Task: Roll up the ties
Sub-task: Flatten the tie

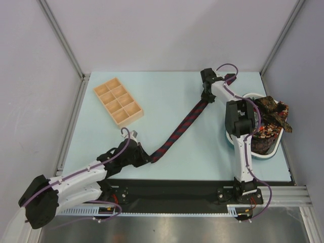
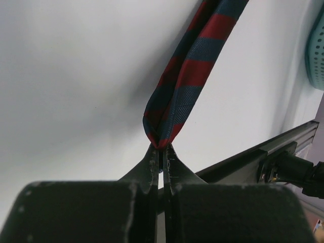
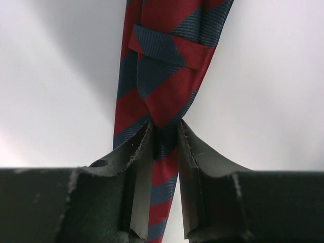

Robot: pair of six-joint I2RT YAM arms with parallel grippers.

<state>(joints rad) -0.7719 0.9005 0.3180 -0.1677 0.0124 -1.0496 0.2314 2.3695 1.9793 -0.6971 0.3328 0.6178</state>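
The left gripper (image 2: 162, 148) and right gripper (image 3: 164, 132) each pinch the woven striped tie (image 1: 179, 130). A wooden grid tray (image 1: 129, 119) lies apart; the right arm (image 1: 242, 147) partly hides a perforated basket (image 1: 264, 156) of crumpled ties (image 1: 272, 117).

One striped tie (image 1: 177, 132), one tray (image 1: 118, 101) of eight compartments, one basket (image 1: 263, 155) heaped with several ties (image 1: 271, 114).

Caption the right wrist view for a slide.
Right gripper pinching a navy fabric necktie with red diagonal stripes between its fingertips.

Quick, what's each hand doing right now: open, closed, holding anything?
Left hand: closed, pinching one end of the striped tie.
Right hand: closed on the same tie, farther along.
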